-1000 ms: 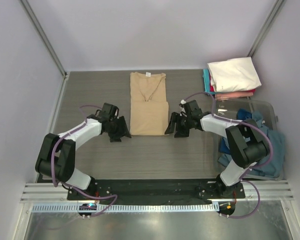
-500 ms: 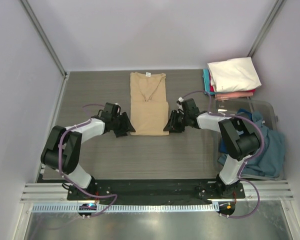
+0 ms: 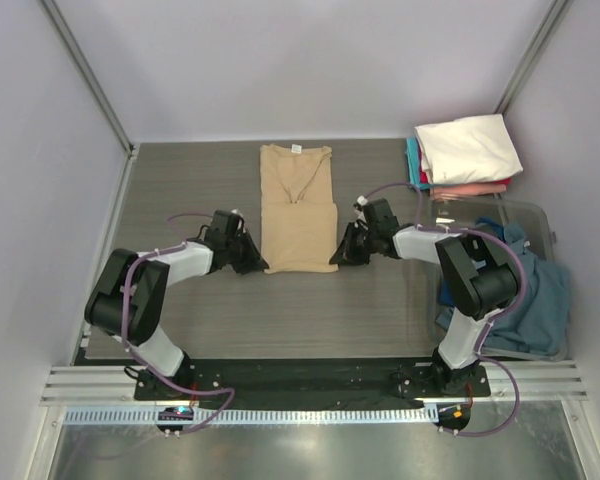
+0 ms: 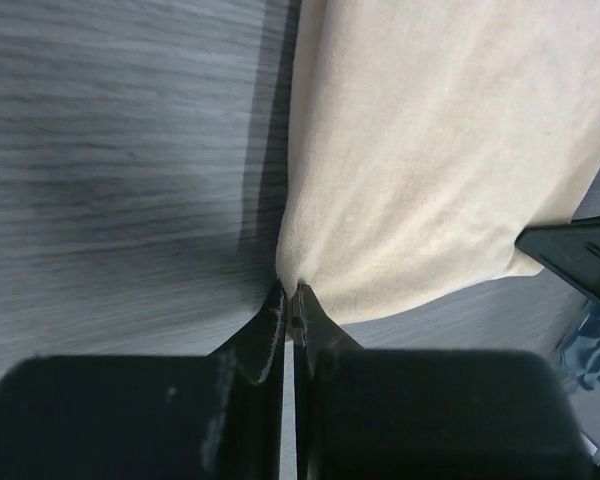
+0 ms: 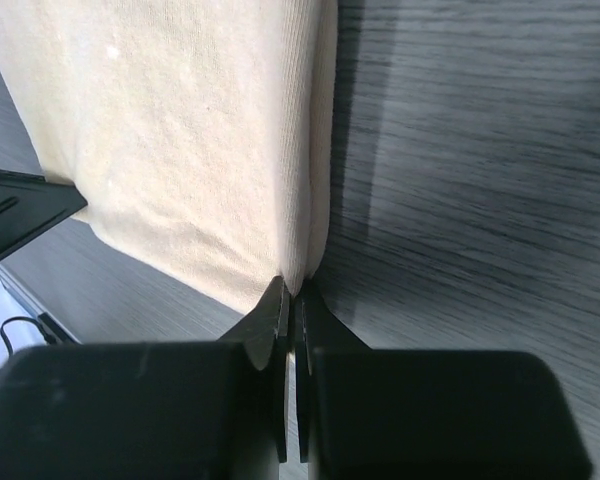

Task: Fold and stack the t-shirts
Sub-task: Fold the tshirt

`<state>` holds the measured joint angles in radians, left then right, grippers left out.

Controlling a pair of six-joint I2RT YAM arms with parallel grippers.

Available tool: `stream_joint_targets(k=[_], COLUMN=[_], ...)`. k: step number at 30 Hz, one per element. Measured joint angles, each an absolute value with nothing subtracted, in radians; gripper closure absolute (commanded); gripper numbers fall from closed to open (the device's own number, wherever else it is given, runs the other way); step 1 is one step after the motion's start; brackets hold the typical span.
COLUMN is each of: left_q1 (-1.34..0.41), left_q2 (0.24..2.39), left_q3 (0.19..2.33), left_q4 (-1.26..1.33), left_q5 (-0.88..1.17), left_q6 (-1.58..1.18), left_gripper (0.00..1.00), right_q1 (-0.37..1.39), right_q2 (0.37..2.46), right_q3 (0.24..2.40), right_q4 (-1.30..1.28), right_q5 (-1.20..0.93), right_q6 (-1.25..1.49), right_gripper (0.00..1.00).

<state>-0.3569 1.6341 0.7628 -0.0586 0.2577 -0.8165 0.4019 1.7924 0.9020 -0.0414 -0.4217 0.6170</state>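
On the grey table (image 3: 190, 320) the tan t-shirt (image 3: 298, 205) lies lengthwise at the middle, sleeves already in, with the folded stack (image 3: 467, 150) at the far right corner, so the cross fold seems to be in hand. The left gripper (image 4: 288, 296) and right gripper (image 5: 290, 290) each pinch a side edge near the hem; next they likely lift together and carry it evenly toward the collar. The small white neck tag (image 3: 296, 149) is unreadable
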Motion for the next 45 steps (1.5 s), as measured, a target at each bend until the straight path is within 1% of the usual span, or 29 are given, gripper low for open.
stream_joint_targets(k=[3, 6, 10, 13, 17, 21, 25, 28, 31, 38, 45], left_q1=[-0.383, -0.440, -0.558, -0.655, -0.748, -0.766, -0.766, -0.751, -0.699, -0.489, -0.385], left_q2=[1.598, 1.493, 1.265, 1.082, 0.945, 0.919, 0.941, 1.007, 1.090, 1.276, 1.534], left_q3=[0.739, 0.698, 0.669, 0.672, 0.749, 0.910, 1.042, 1.120, 1.157, 1.189, 1.367], left_q4=[-0.065, -0.119, -0.241, -0.349, -0.560, -0.757, -0.854, -0.902, -0.910, -0.856, -0.834], left_q5=[0.248, 0.227, 0.174, 0.126, 0.061, -0.008, -0.077, -0.118, -0.120, 0.005, 0.109], left_q6=[-0.831, -0.845, -0.886, -0.936, -0.994, -1.019, -1.014, -0.989, -0.959, -0.885, -0.796], left_gripper=[1.00, 1.00, 1.00, 1.00, 1.00, 0.99, 0.99, 1.00, 1.00, 1.00, 1.00], right_q1=[0.402, 0.402, 0.417, 0.466, 0.543, 0.561, 0.564, 0.561, 0.544, 0.477, 0.398], right_q2=[1.760, 1.663, 1.438, 1.249, 1.050, 0.995, 1.051, 1.155, 1.258, 1.478, 1.678], right_q3=[0.876, 0.818, 0.751, 0.748, 0.770, 0.840, 0.981, 1.095, 1.164, 1.302, 1.446], right_q4=[-0.050, -0.101, -0.229, -0.349, -0.500, -0.626, -0.703, -0.719, -0.727, -0.738, -0.740], right_q5=[-0.414, -0.404, -0.368, -0.308, -0.274, -0.255, -0.231, -0.210, -0.198, -0.232, -0.267], right_q6=[0.616, 0.616, 0.615, 0.614, 0.629, 0.646, 0.633, 0.605, 0.573, 0.506, 0.440], right_gripper=[0.99, 0.99, 0.99, 0.99, 0.99, 0.99, 0.99, 0.99, 0.99, 0.99, 0.99])
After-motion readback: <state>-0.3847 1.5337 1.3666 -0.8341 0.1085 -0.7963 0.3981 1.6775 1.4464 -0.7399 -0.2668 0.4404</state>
